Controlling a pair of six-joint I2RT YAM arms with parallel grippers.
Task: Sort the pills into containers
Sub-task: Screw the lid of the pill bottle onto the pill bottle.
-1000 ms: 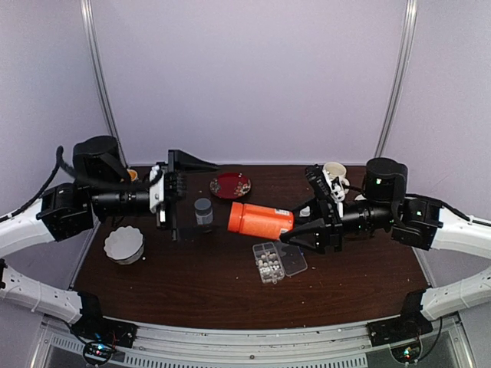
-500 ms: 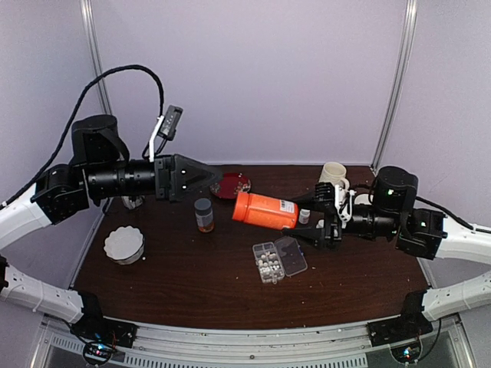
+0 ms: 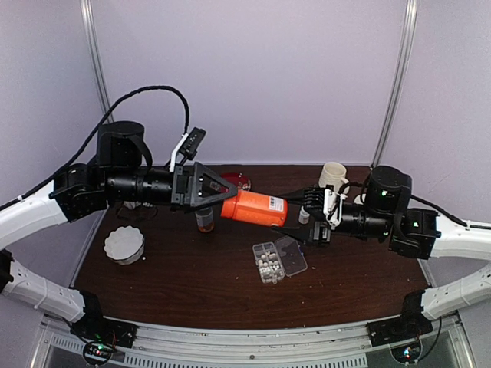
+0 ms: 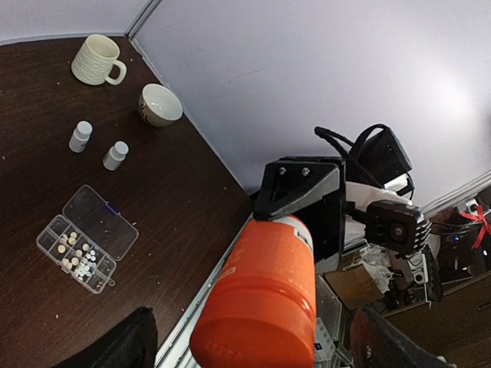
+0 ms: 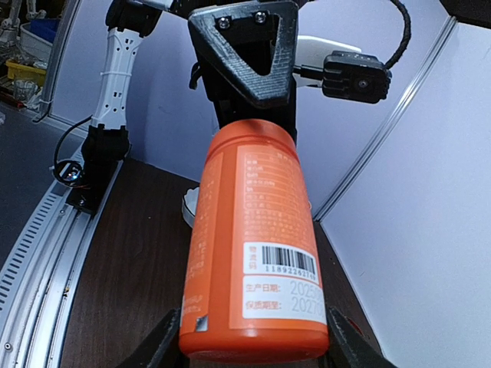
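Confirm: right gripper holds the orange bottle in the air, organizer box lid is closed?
No: the lid of the organizer box is swung open, as the left wrist view shows. The right gripper does hold the orange bottle in the air.

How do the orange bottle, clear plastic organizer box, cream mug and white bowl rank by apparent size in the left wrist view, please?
1. Orange plastic bottle, though nearest the camera.
2. Clear plastic organizer box.
3. Cream mug and white bowl: alike.

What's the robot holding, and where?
The right gripper grips the orange bottle at its bottom end. The left gripper surrounds the cap end; its grip cannot be told.
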